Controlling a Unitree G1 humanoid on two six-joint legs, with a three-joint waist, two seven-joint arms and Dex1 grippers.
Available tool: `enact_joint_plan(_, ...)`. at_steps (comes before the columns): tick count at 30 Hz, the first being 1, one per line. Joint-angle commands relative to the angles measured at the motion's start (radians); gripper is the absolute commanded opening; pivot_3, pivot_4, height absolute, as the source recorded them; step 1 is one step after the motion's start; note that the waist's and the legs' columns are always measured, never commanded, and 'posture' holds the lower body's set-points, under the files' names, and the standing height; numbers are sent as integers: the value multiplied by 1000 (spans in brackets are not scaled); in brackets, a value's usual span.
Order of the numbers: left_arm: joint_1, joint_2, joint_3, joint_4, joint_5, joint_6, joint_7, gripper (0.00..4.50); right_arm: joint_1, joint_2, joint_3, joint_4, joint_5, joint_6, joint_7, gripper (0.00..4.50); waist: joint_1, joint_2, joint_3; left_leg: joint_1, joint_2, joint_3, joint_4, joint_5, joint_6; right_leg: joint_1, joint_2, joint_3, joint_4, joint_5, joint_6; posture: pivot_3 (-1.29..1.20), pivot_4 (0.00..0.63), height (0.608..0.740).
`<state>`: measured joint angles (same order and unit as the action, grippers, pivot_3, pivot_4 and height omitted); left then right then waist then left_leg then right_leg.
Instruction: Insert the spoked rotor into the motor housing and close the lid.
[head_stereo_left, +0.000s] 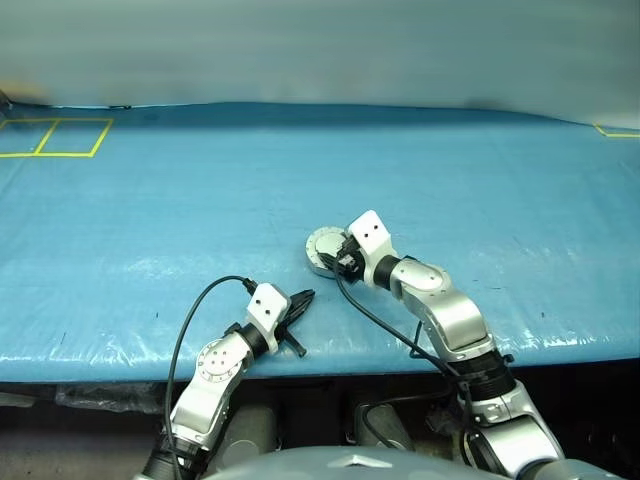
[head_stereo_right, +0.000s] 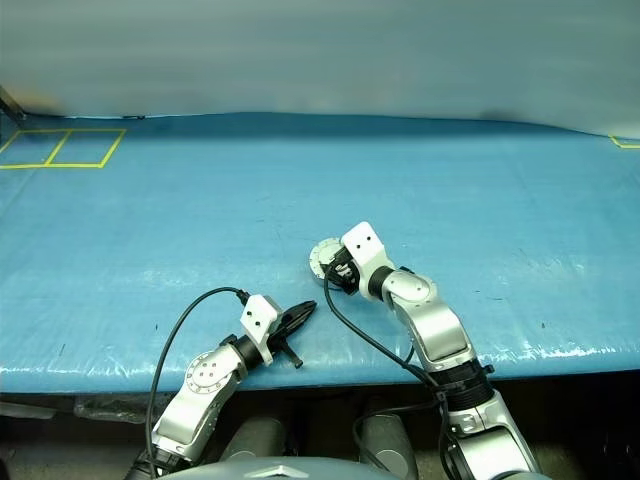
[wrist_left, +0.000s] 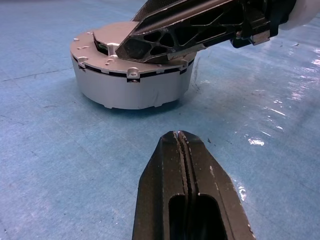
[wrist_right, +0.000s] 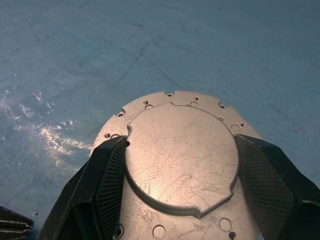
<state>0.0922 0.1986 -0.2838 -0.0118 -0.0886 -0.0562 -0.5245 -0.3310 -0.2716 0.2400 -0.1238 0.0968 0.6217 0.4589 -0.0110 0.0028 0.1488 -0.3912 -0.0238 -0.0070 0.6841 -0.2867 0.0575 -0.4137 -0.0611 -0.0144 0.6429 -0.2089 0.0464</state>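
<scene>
resting on the blue surface (head_stereo_left: 150, 220), the motor housing (wrist_left: 131, 87) sits with the lid (wrist_right: 180, 160) down flat on top of it, the raised central circle facing up and small holes showing around the rim. the right tool (wrist_right: 177, 187) reaches over the housing from the near side, its two black fingers (wrist_right: 107, 185) spread wide and standing on either side of the lid's raised circle, close against its edge; whether they actually press on it cannot be told. from the left wrist view, one finger of the right tool lies across the top of the lid. the left tool (head_stereo_left: 300, 305) lies low near the front edge of the surface, its fingers pressed together with nothing between them, pointing toward the housing, which stands apart from it, just ahead of its tips. a black cable (head_stereo_left: 195, 320) loops from the left wrist back over the surface edge.
</scene>
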Motion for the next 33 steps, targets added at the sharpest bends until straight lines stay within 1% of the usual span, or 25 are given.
enact_joint_plan(1,-1,-3,-2,-6,5,-8,0,0,3,-5,19,37,-29,-15,-5,3020,0,0,0,0,0,0,0,0,0,0,0,0,0,0,0,0,150,740)
enact_joint_plan(4,1,-2,-2,-7,5,-9,1,0,3,3,20,40,-29,-15,-6,3020,-1,0,0,2,0,0,0,1,0,2,0,0,0,0,0,0,150,740)
enact_joint_plan(9,1,-1,-3,-8,5,-7,-1,0,-1,28,29,29,-28,64,-26,3020,-1,0,0,7,0,0,-1,1,0,3,-1,1,0,-1,-1,0,150,740)
enact_joint_plan(14,-2,-1,-4,-9,4,-4,-2,0,-11,7,59,30,-45,93,-8,3020,-2,0,0,9,1,0,-1,1,0,3,-1,1,0,-1,-2,0,150,740)
enact_joint_plan(18,-2,-2,-4,-9,5,-3,-1,0,-17,-44,101,41,-74,45,33,3020,0,-1,0,9,1,1,-1,0,0,4,-1,1,0,-1,-2,0,150,740)
enact_joint_plan(25,-2,-3,-5,-9,5,-2,-1,0,-22,-47,90,87,-80,-27,37,3020,0,-1,-1,9,1,1,-2,0,0,3,-2,1,-1,-1,-1,0,150,740)
enact_joint_plan(29,-3,-2,-4,-9,5,-2,-2,0,-30,-50,85,102,-79,-43,51,3020,-1,-1,-1,9,1,1,-1,0,0,4,-2,1,-1,-1,-2,0,150,740)
enact_joint_plan(33,-5,-1,-4,-8,6,-1,-2,0,-43,-33,54,129,-59,-48,48,3020,-1,-1,-1,9,1,1,-1,0,0,3,-2,1,-1,-1,-2,0,150,740)
